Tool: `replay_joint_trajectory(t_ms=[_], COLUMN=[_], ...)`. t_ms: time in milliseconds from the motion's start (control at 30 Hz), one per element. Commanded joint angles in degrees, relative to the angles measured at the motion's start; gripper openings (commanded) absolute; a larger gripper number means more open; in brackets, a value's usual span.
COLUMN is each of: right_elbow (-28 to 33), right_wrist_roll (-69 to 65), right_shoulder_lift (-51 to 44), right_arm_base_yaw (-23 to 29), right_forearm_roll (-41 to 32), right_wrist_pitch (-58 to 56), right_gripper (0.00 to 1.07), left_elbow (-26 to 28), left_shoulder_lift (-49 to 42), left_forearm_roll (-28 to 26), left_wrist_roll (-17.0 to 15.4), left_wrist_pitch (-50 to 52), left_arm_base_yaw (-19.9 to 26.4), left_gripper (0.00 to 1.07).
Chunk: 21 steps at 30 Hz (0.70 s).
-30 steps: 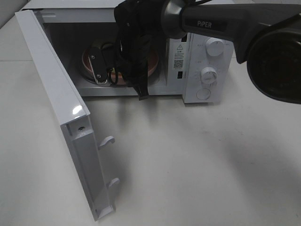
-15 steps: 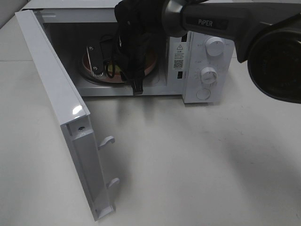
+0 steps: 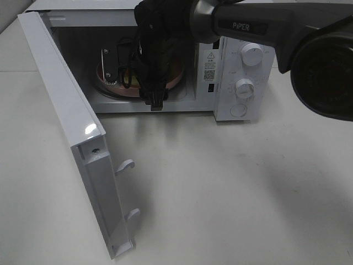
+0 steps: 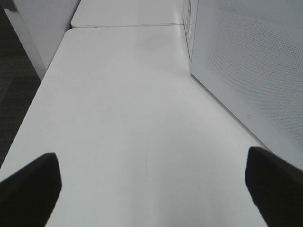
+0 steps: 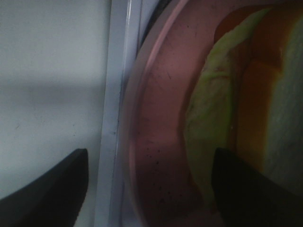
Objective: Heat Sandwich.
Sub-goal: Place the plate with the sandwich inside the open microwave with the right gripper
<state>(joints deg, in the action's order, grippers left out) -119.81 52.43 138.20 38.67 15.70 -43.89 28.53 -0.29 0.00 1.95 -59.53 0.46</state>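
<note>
Fingers [image 5: 42, 189] of my right gripper [image 3: 131, 83] spread wide inside the microwave [image 3: 242, 55], gripping nothing
One right fingertip hangs over the white surface just outside the pink plate [image 5: 161, 118]. The other hangs over the sandwich [image 5: 246, 94], which lies on that plate within the oven, its green and orange-red filling edge facing me. The plate's rim runs between my fingertips, clear of both. The door [image 3: 60, 110] stands swung open on the left of the high view. My left gripper [image 4: 151, 189] is likewise spread fully and empty, low over the white table [image 4: 132, 94], beside the microwave's perforated door
</note>
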Motion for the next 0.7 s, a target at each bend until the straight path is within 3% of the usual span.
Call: replay_joint_trajectory(t_ms=[33, 367, 700], right_elbow=[0.06, 3.50, 11.80], right_wrist_roll=[-1.03, -1.03, -1.03], right_shoulder_lift=[-0.52, -2.75, -8.19], right_arm_base_yaw=[-0.06, 0.00, 0.11], right_forearm_roll=[0.06, 0.23, 0.46], right_wrist_pitch=[0.00, 1.55, 4.47], right_gripper=[0.72, 0.72, 0.72], left_elbow=[-0.17, -0.17, -0.17], left_shoulder_lift=[0.06, 0.06, 0.06], left_forearm_roll=[-0.34, -0.34, -0.34], left_wrist_roll=[0.11, 0.11, 0.11], left_wrist_pitch=[0.23, 0.23, 0.23], left_arm_base_yaw=[0.00, 0.00, 0.00], left_gripper=[1.06, 1.06, 1.06])
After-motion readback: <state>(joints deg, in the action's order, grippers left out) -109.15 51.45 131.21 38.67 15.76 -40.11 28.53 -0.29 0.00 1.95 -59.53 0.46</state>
